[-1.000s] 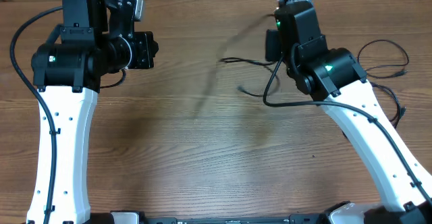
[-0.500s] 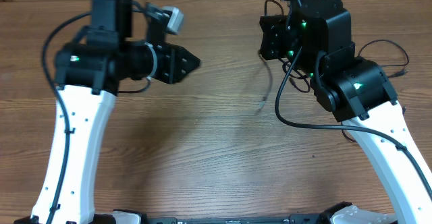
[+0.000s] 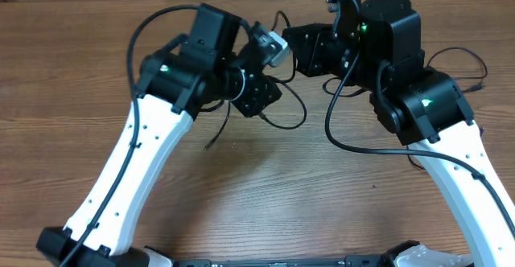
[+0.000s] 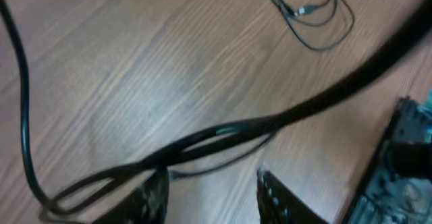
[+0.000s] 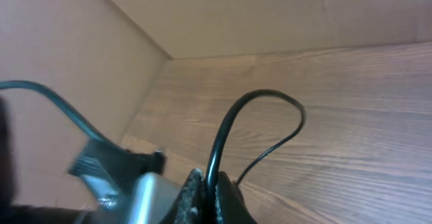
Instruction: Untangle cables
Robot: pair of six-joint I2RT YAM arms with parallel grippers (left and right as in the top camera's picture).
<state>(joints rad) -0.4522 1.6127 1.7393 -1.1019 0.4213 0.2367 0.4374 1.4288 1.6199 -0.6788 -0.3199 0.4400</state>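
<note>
Brown wooden table [image 3: 241, 203] is filling the overhead view, and we are seeing a plain tan wall [image 5: 61, 62] rising behind it in the right wrist view. Both white arms are reaching toward the far middle of the table, the left arm [image 3: 133, 166] leaning in from one side and the right arm [image 3: 451, 166] from the other. We are finding the right gripper [image 5: 210, 193] with its jaws pressed together, clamping a thin black cable [image 5: 214, 160] that is arching up from the fingertips in a narrow loop. The left gripper [image 4: 210, 183] is standing with its jaws apart. A doubled cable strand [image 4: 223, 131] is running slantwise just past them, and we cannot tell whether it is touching. A slack cable loop [image 3: 304, 110] is hanging below both grippers. A small coiled cable [image 4: 307, 11] is lying flat on the wood, well apart from the left gripper.
</note>
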